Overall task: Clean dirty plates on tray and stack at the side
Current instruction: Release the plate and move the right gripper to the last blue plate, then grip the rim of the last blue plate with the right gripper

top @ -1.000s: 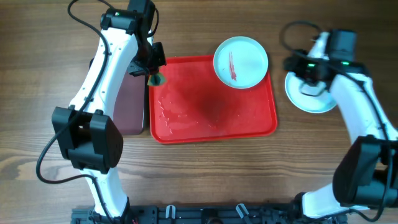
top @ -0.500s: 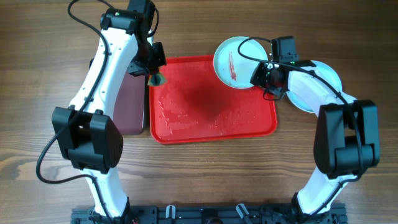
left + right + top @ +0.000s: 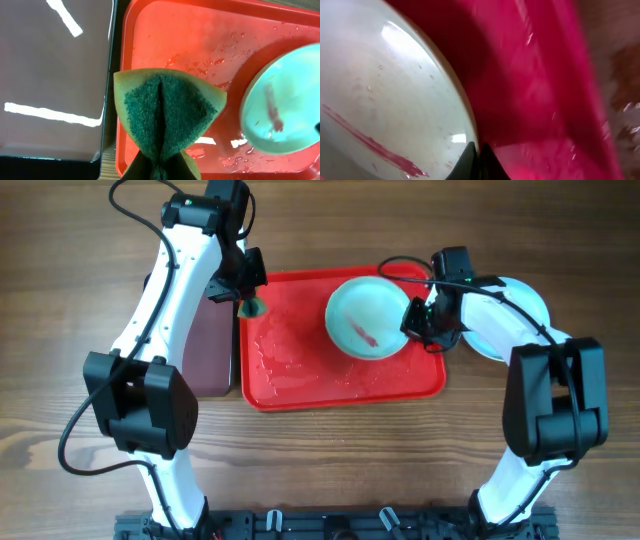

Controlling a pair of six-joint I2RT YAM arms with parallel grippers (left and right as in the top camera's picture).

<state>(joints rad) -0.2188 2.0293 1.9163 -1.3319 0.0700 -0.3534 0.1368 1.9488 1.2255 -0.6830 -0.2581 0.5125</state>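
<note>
The right gripper [image 3: 416, 320] pinches the pale-blue plate [image 3: 365, 318] at its 3 o'clock rim on the red tray [image 3: 290, 375]; the left gripper [image 3: 249, 294] clamps a sponge [image 3: 252, 308] over the tray's 10 o'clock corner.

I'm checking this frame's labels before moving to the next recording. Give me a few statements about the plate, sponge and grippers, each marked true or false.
1. The plate on the red tray bears a red streak. True.
2. The left gripper is empty. False: it is shut on a folded green sponge.
3. The right gripper pinches the plate's rim. True.
4. The sponge is pressed onto the plate. False: it is at the tray's far-left corner, apart from the plate.
</note>
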